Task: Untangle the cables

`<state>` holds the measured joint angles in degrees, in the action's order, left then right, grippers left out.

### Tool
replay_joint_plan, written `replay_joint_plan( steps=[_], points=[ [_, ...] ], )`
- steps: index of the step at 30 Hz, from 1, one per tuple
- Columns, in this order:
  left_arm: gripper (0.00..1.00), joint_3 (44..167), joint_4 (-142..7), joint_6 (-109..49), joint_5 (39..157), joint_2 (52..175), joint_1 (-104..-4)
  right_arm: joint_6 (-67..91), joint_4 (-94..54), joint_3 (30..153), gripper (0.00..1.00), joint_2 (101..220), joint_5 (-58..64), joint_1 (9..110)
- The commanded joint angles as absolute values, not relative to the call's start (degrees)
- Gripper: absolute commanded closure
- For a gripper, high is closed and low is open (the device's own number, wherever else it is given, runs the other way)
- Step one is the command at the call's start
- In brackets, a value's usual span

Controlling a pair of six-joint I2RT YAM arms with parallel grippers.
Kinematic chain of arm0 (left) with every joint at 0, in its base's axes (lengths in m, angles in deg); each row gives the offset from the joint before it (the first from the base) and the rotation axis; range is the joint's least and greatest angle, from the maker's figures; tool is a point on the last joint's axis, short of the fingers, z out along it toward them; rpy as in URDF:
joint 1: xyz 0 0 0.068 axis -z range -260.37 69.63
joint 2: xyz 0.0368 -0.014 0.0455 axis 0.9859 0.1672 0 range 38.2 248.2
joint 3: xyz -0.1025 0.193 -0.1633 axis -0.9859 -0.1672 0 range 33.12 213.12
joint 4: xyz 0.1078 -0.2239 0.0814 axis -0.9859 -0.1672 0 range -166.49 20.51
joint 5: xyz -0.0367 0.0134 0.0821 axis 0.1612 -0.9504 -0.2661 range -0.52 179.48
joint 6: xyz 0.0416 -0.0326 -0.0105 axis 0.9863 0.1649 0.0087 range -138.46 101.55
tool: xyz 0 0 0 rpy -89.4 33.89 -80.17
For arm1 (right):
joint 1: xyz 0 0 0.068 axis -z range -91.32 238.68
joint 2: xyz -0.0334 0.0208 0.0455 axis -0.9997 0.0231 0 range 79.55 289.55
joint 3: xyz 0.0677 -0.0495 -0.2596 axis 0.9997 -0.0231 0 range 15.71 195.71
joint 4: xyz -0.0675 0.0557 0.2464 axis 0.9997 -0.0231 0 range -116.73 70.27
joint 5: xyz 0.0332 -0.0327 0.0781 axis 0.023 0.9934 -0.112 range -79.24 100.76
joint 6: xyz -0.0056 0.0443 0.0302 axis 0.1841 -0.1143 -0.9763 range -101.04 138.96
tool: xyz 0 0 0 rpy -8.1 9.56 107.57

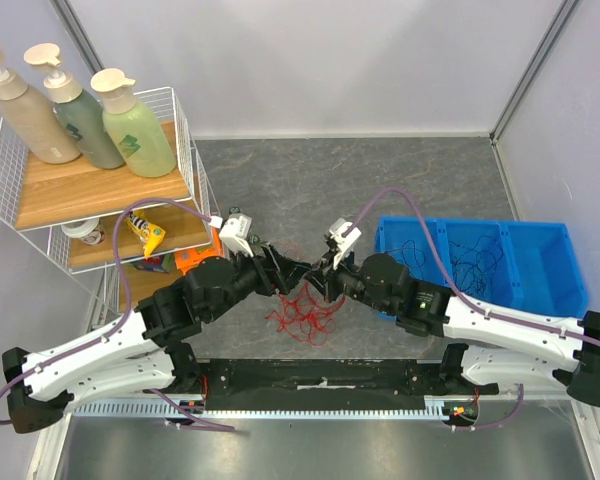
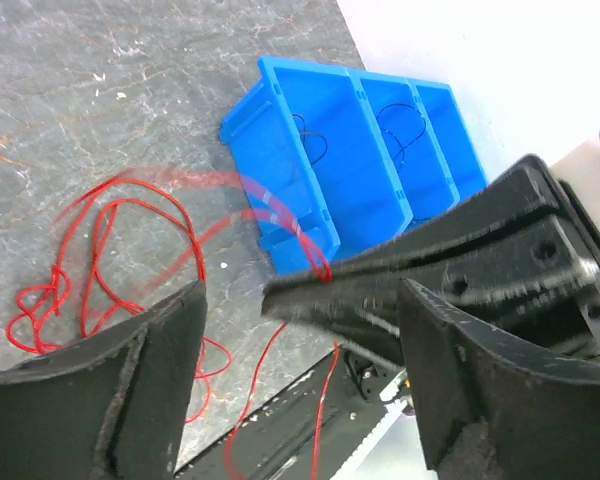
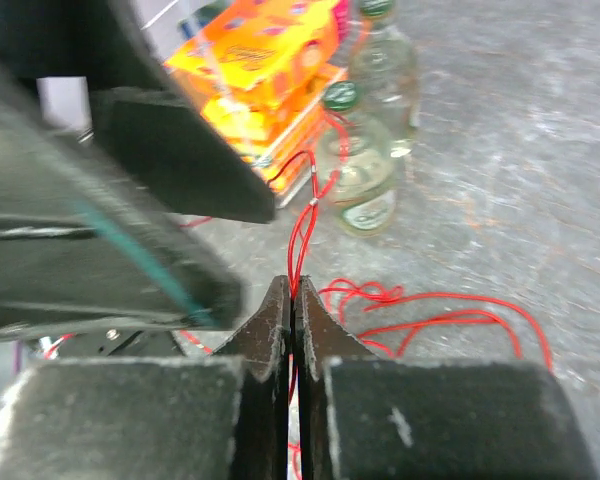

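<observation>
Left jaws: my left gripper (image 1: 286, 272) stands wide open. Its 2 matte black, rough-grained fingers (image 2: 140, 390) are spread, with the tip of my other gripper in the gap between them.
Right jaws: my right gripper (image 3: 292, 288) is clamped tight, its 2 wedge-shaped black tips pressed flat together on 1 thin strand.
Red cables (image 1: 302, 318): thin, glossy wires in loose loops. 1 doubled strand is pinched in my right jaws and rises just past their tips. The rest lies as a flat scribble on the table, directly under both sets of jaws.
Black cables (image 1: 472, 262): hair-thin curls lying in the bin, well apart from both jaws, on the outer side of my right gripper.
Blue bin (image 2: 270, 170): smooth hard plastic, rectangular, split into 3 compartments.
Table (image 1: 380, 170): grey, mottled like stone, flat.
Beyond my right jaws: 2 clear bottles (image 3: 358, 185) with round green caps, beside an orange carton (image 3: 265, 45).
</observation>
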<state>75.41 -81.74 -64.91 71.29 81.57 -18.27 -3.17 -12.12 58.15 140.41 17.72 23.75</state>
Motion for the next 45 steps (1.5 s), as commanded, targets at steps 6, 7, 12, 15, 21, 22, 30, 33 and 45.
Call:
replay_joint_plan(
  steps=[6,7,12,15,21,22,30,33,45],
  points=[
    [0.09,78.2,-84.3,-60.1,66.7,74.2,-18.3,-7.9,-25.7,58.3,1.0,137.8,37.1,29.9],
    [0.09,77.9,-84.7,-59.9,66.0,73.1,-18.3,-8.3,-26.0,57.7,1.0,136.8,35.5,31.9],
    [0.12,75.8,-84.8,-59.1,64.4,68.8,-18.3,-11.3,-29.2,58.0,1.0,131.5,30.5,45.0],
    [0.12,75.1,-84.7,-59.7,64.6,68.3,-18.3,-14.2,-34.6,62.8,1.0,129.7,35.0,51.2],
    [0.12,75.8,-84.7,-59.9,67.1,71.1,-18.4,-19.4,-50.5,75.6,1.0,132.1,42.0,64.6],
    [0.12,75.9,-84.7,-59.8,67.4,71.4,-18.4,-21.1,-53.1,77.2,1.0,132.2,43.4,66.5],
    [0.13,75.8,-84.7,-59.9,68.8,72.4,-18.4,-26.9,-58.5,75.0,1.0,131.1,44.5,86.9],
    [0.14,74.9,-84.3,-60.4,68.4,71.6,-18.3,-27.2,-58.0,72.2,1.0,133.0,50.7,96.8],
    [0.15,75.0,-83.4,-60.3,71.0,73.8,-18.3,-32.8,-55.0,70.3,1.0,144.9,33.8,124.3]
  ],
)
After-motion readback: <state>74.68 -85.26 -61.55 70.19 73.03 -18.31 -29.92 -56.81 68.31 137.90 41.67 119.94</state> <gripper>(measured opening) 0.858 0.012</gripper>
